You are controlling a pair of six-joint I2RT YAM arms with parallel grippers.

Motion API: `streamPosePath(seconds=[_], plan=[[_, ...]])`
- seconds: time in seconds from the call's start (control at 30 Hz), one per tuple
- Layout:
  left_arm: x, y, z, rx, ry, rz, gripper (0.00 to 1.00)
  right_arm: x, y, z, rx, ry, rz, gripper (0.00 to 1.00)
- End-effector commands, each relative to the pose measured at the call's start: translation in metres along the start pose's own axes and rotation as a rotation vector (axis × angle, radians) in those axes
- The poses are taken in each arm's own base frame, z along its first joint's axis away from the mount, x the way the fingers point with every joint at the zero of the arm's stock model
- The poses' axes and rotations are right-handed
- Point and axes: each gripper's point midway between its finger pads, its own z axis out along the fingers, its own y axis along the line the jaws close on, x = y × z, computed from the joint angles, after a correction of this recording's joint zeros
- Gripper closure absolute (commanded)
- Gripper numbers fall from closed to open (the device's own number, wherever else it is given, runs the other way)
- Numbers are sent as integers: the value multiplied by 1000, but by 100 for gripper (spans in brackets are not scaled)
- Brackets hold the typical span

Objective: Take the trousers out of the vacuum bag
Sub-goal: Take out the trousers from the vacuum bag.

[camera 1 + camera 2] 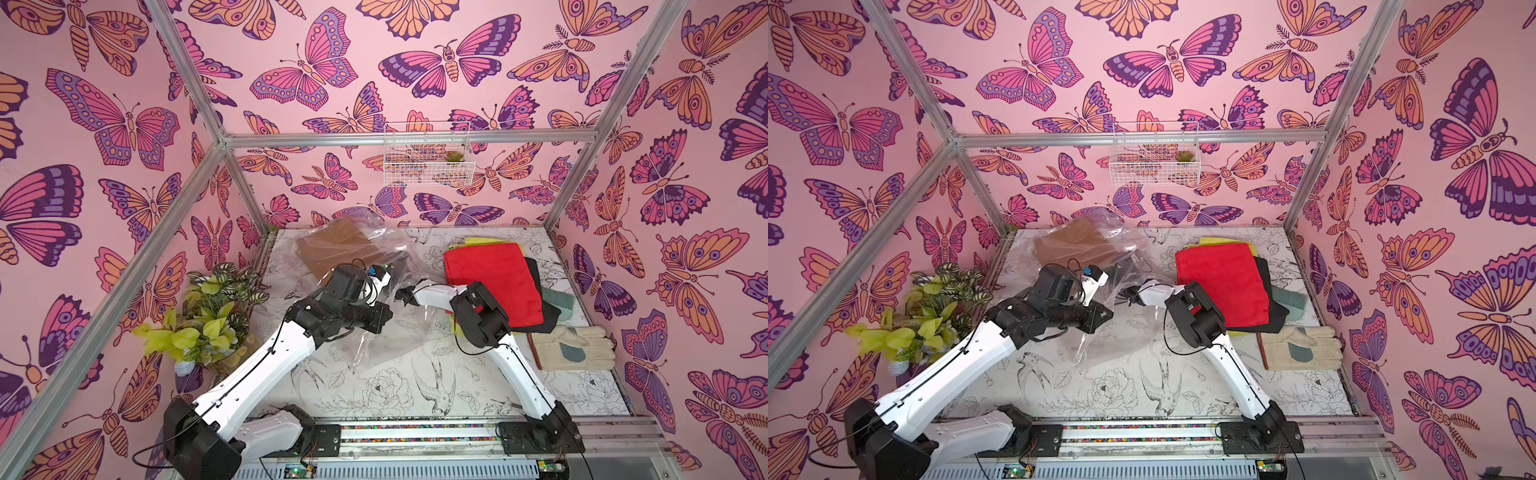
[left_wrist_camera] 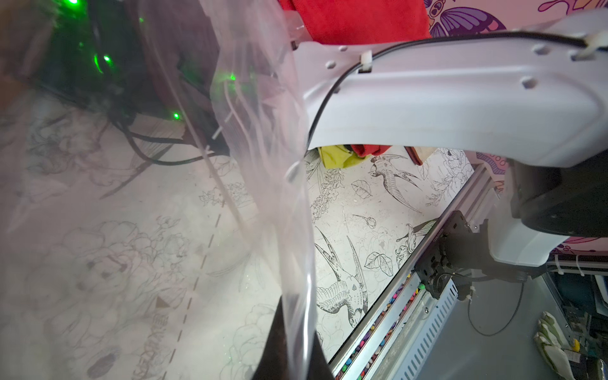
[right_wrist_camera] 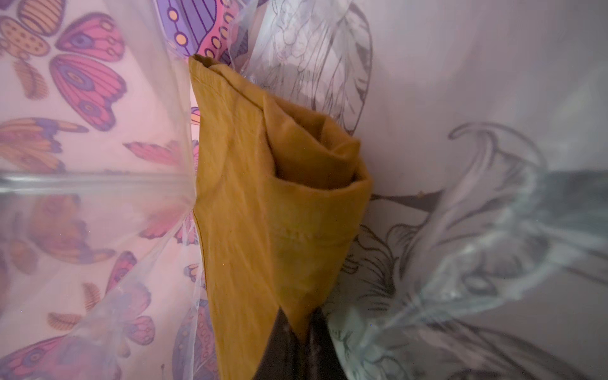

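- Two arms, two pincers; the left pincer [image 2: 292, 348] is clamped on the plastic of the bag [image 1: 368, 345]; the right pincer [image 3: 297, 342] is inside the bag, clamped on a corner of the brown trousers [image 3: 250, 204].
- One bag, see-through and crinkly; it lies from the middle to the back left of the table [image 1: 415, 374]; part of it is held up off the table between the arms.
- One brown trousers, inside the bag at the back left.
- Four trousers out of the bag, in one pile at the right: red trousers [image 1: 490, 278] on top, then black trousers [image 1: 540, 320], yellow trousers [image 1: 478, 241] and teal trousers [image 1: 561, 299].
- One pale glove [image 1: 577, 345] just in front of the pile; I cannot tell if another lies under it.
- One plant [image 1: 212, 307] at the left; one wire basket [image 1: 424, 172] on the back wall.
- Hard to see: the red trousers cover most of the black, yellow and teal ones, so only edges show; in both top views the plastic hides the pincer tips; the left wrist view is foggy through the plastic.
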Motion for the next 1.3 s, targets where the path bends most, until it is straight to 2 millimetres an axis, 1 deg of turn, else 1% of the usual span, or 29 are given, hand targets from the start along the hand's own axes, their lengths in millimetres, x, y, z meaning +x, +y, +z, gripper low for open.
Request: streamPosePath(seconds=[0.0, 0.13, 0.33, 0.57, 0.63, 0.67, 0.83, 0.93, 1.0, 1.07, 1.27], plan=[[9, 6, -1, -4, 28, -13, 100, -5, 56, -23, -151, 32, -27, 100], [6, 9, -4, -13, 13, -21, 100, -3, 62, -38, -169, 35, -28, 100], [3, 12, -8, -21, -8, -25, 100, 8, 57, -61, -152, 29, -19, 100], [1, 12, -13, -29, -30, -20, 100, 30, 37, -89, -102, 30, -1, 100], [0, 12, -15, -30, -36, -18, 100, 34, 30, -97, -69, 31, -4, 100], [0, 12, -15, -31, -38, -18, 100, 36, 23, -101, -45, 33, -7, 100], [1, 11, -16, -26, -39, -17, 100, 41, 3, -125, 45, 14, -38, 100], [1, 11, -15, -21, -36, -18, 100, 41, -4, -130, 82, 15, -55, 100], [2, 11, -15, -21, -34, -20, 100, 40, -7, -132, 105, 9, -62, 97], [2, 10, -15, -19, -35, -20, 100, 38, -10, -134, 121, 1, -65, 90], [2, 10, -13, -12, -29, -22, 100, 37, -27, -134, 157, -15, -42, 66]])
